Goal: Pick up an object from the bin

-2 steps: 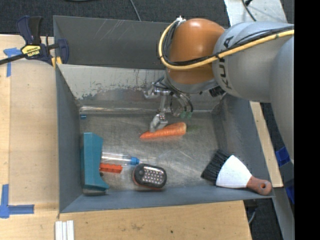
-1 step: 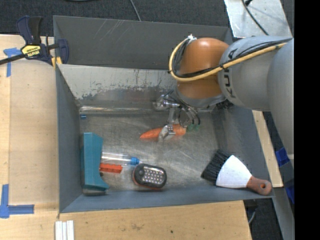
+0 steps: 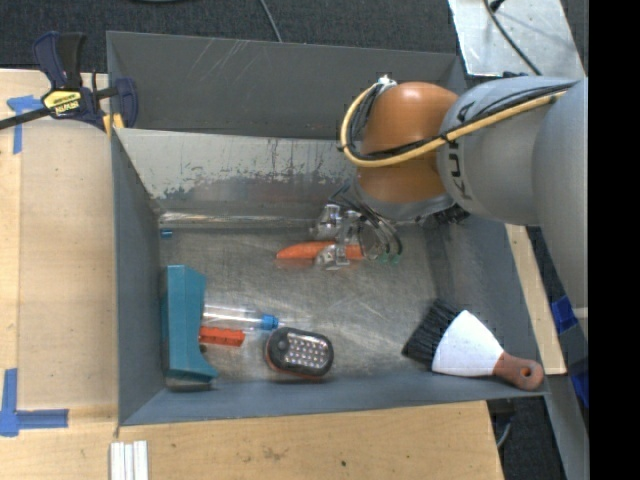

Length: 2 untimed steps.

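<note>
My gripper is low over the middle of the bin floor, just below the back wall. An orange, elongated thing lies right at its tip, its left end sticking out to the left and its middle hidden under the gripper's metal parts. Whether that thing is held I cannot tell. A black oval light with a grid of small dots lies further forward, towards the front wall.
A teal block stands along the left wall, with a clear tube with a blue cap and a short orange stick beside it. A brush with black bristles, white body and brown handle lies at the front right. The arm reaches in from the right.
</note>
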### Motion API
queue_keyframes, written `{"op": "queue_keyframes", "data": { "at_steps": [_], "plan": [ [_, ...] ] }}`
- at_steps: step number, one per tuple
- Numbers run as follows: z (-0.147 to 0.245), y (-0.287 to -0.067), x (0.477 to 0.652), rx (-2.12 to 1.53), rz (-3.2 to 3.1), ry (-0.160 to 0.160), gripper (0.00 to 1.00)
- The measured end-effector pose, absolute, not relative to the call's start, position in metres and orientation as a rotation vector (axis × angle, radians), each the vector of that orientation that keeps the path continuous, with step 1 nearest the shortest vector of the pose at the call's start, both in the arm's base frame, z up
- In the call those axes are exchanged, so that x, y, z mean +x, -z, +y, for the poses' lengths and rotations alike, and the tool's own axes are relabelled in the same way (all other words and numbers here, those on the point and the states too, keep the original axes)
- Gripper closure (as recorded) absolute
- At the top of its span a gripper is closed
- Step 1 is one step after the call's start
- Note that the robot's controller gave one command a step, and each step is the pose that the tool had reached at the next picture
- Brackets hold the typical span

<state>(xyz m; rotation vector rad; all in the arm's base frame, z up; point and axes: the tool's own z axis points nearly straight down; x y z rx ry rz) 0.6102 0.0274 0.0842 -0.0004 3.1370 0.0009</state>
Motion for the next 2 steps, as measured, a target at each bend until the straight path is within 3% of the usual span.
{"op": "queue_keyframes", "data": {
  "at_steps": [1, 2],
  "plan": [
    [0.027, -0.084, 0.610, 0.000, 3.137, -0.001, 1.00],
    [0.018, -0.220, 0.615, -0.100, 3.135, 0.000, 1.00]
  ]
}}
